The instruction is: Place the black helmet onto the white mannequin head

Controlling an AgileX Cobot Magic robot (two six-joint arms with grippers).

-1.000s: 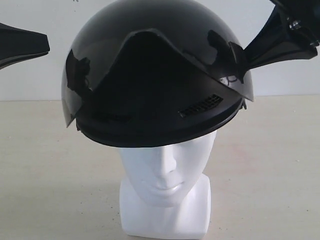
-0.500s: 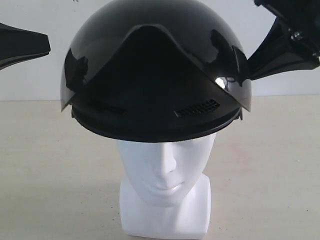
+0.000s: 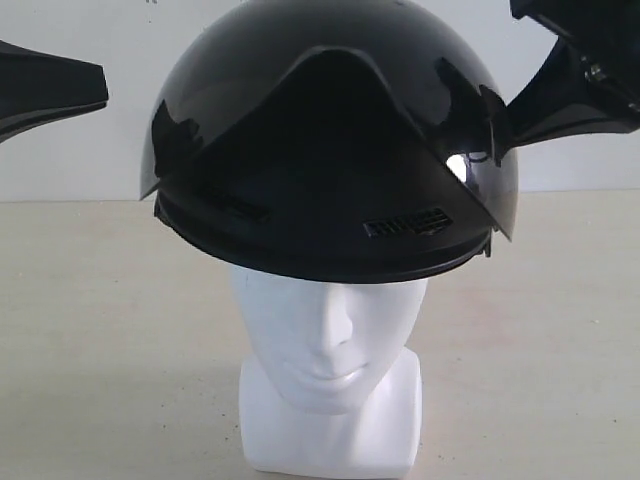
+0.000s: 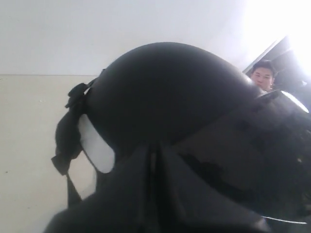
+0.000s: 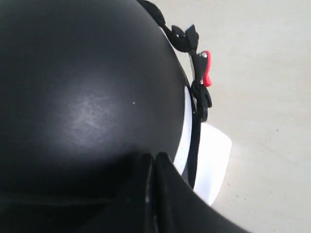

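Though askew, helmet (image 3: 330, 150) over mannequin head (image 3: 325, 340)

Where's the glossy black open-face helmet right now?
Centre of the exterior view: the glossy black open-face helmet sits over the top of the white plastic mannequin head, covering its forehead. The right gripper is at its side.

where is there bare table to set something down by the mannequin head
Bare table lies either side of the neck base of the white mannequin head. Overhead is crowded: the black helmet sits over the head, the right gripper at its side, the left gripper just off it.
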